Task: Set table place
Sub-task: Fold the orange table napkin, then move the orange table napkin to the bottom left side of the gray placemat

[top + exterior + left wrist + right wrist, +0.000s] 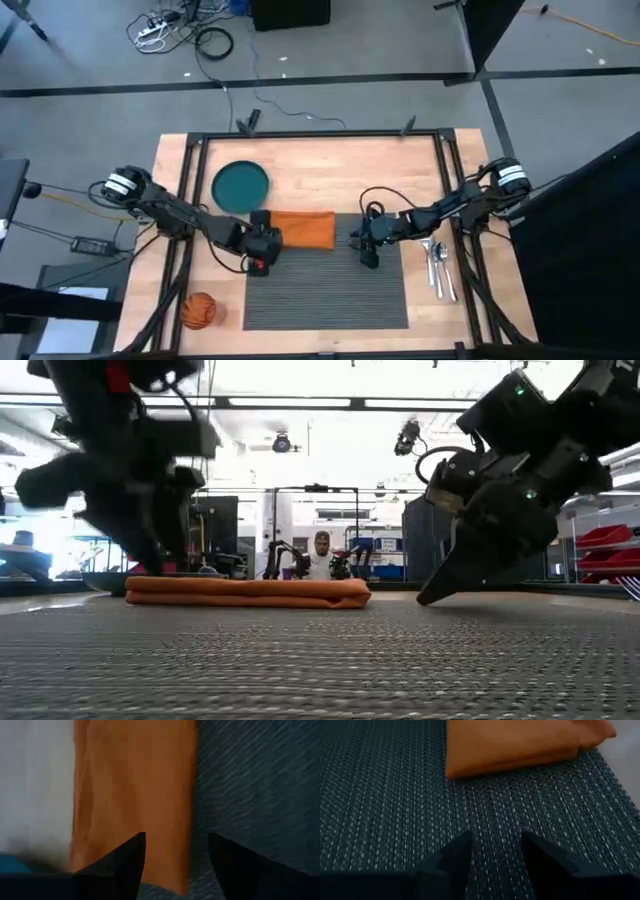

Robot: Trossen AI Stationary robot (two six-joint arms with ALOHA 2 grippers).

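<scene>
The dark grey placemat (pixel 330 290) lies on the table (pixel 420 170). A folded orange napkin (pixel 302 229) rests flat along the mat's far edge, partly on the wood. The teal plate (pixel 240 187) sits on the table far left of the mat. Fork, knife and spoon (pixel 438 265) lie to the right of the mat, and the orange cup (pixel 198 311) stands near left. My left gripper (pixel 175 845) is open over the napkin's (pixel 135 790) left end. My right gripper (pixel 496 845) is open low over the mat (pixel 390 795), right of the napkin (pixel 520 740).
A black frame (pixel 320 133) runs around the tabletop. Bare wood (pixel 360 175) lies between the plate and the far right corner. In the low view a person (pixel 322 555) sits in the room beyond the table.
</scene>
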